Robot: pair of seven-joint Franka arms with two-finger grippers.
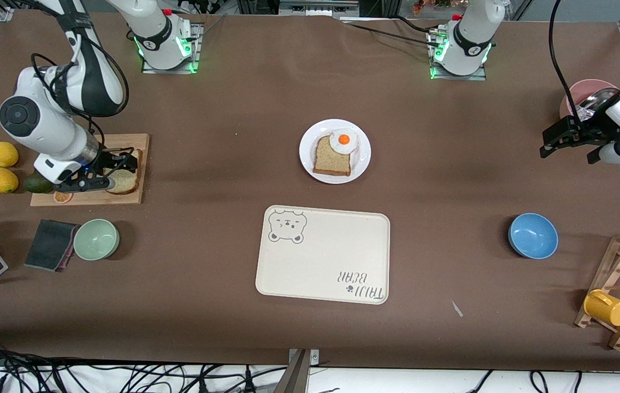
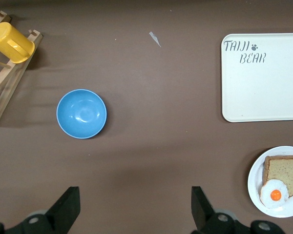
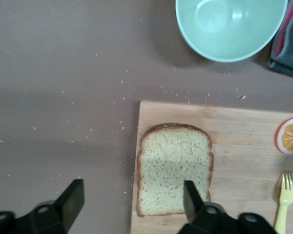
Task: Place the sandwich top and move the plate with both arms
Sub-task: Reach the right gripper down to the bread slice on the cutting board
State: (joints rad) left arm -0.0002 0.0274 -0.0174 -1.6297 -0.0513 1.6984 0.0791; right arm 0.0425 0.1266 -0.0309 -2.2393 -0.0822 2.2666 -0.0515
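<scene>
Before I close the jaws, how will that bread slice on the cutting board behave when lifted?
The bread slice is thin and flat, so probably light and floppy, sagging if pinched by one edge. Crumbs scattered beside the cutting board suggest it sheds and may tear under a hard squeeze.

The brown surface (image 1: 441, 180) carries a tray (image 1: 323, 254). Farther from the front camera than the tray lies the plate (image 1: 335, 151); beside the tray, 2 bowls: green (image 1: 96, 239), blue (image 1: 532, 235).
</scene>
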